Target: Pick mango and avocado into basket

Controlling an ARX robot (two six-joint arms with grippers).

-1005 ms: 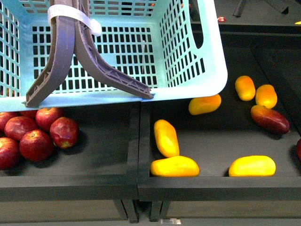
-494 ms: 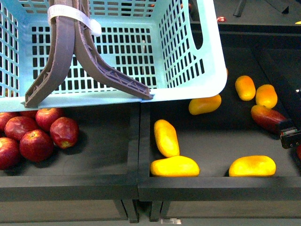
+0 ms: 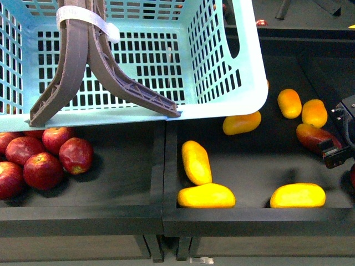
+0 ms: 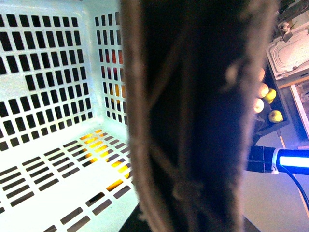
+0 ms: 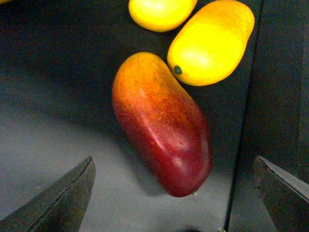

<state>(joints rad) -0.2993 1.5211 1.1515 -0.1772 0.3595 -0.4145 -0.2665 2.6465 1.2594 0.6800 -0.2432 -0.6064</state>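
The basket [image 3: 244, 72] hangs well left of the right gripper [image 3: 337, 151]; the left fingers are out of view, so their state cannot be told. Step in hand: approach to the mango [image 5: 161, 125]. It lies on the dark worktop [image 5: 58, 96] just ahead of the widely spread, empty fingers [image 5: 58, 203], in line with the gap between them. Next move: advance to straddle the fruit's middle, then close. The mango is oblong, glossy, dark red shading to orange at its far end.

One teal basket [image 3: 222, 66] fills the upper left of the frame, with two brown-grey handles [image 3: 72, 61] and one white tie [image 3: 89, 19]. One red mango [image 3: 312, 137] lies at the right edge. Six yellow mangoes [image 3: 196, 162] are spread across the right half. At least six red apples [image 3: 76, 155] sit at lower left, some partly hidden.
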